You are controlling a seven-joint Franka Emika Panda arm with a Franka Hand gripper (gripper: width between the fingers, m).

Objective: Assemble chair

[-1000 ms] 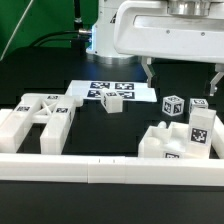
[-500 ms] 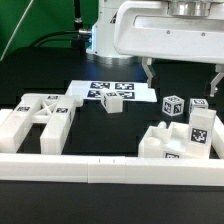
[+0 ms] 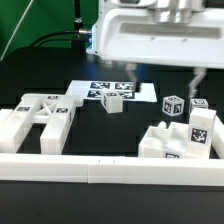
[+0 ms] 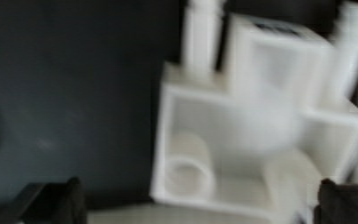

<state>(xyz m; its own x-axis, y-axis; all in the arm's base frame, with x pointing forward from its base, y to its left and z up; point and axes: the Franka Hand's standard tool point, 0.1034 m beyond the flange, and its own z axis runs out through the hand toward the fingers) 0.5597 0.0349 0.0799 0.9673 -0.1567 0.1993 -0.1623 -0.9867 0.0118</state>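
The chair lies in loose white tagged parts on the black table. A slotted panel piece (image 3: 35,118) is at the exterior view's left. A small cube (image 3: 113,100) stands by the marker board (image 3: 98,88), and two more cubes (image 3: 174,105) are at the right. A blocky cluster of parts (image 3: 185,138) sits at the front right. My gripper (image 3: 161,84) hangs open and empty above the table, behind the right cubes. In the wrist view a blurred white part (image 4: 247,110) lies below and beyond the open gripper (image 4: 197,205), untouched.
A long plain white rail (image 3: 110,170) runs along the front edge. The big white robot housing (image 3: 160,35) fills the upper right of the exterior view. Black table shows between the left panel and the right cluster.
The arm and its housing have shifted toward the exterior view's left, with motion blur. The fingers stay apart and empty. No part has moved.
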